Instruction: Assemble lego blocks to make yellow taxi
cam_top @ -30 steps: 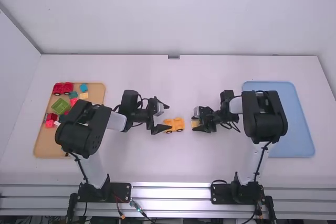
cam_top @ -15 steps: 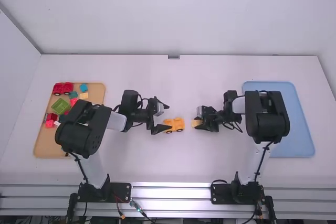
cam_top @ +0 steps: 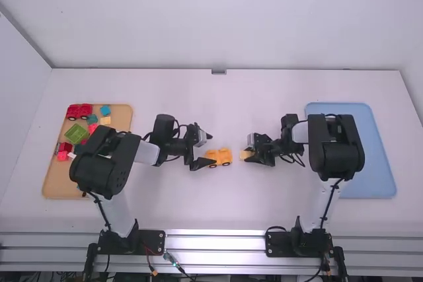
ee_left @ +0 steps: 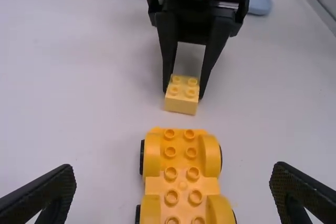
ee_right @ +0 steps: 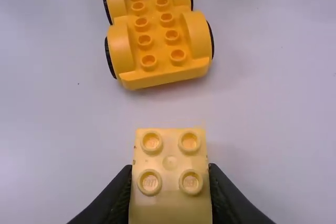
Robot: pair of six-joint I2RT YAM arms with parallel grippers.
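Right of the yellow wheeled car base (cam_top: 223,156), my right gripper (cam_top: 250,154) is shut on a pale yellow brick with studs on top. In the right wrist view the brick (ee_right: 170,174) sits between the fingers of my right gripper (ee_right: 170,195), apart from the car base (ee_right: 157,40). My left gripper (cam_top: 209,149) is at the base's left end. Its fingers stand wide apart in the left wrist view, where my left gripper (ee_left: 173,195) has the car base (ee_left: 181,174) between them, untouched. The held brick (ee_left: 182,95) is beyond the base's far end.
A tan tray (cam_top: 53,186) at the far left holds a red wheeled base (cam_top: 79,111), a green block (cam_top: 76,133) and several other coloured blocks. A blue tray (cam_top: 380,163) lies at the right, partly under the right arm.
The right gripper has drawn slightly to the right, away from the car base, then come back a touch. The left arm and car base look nearly unmoved.
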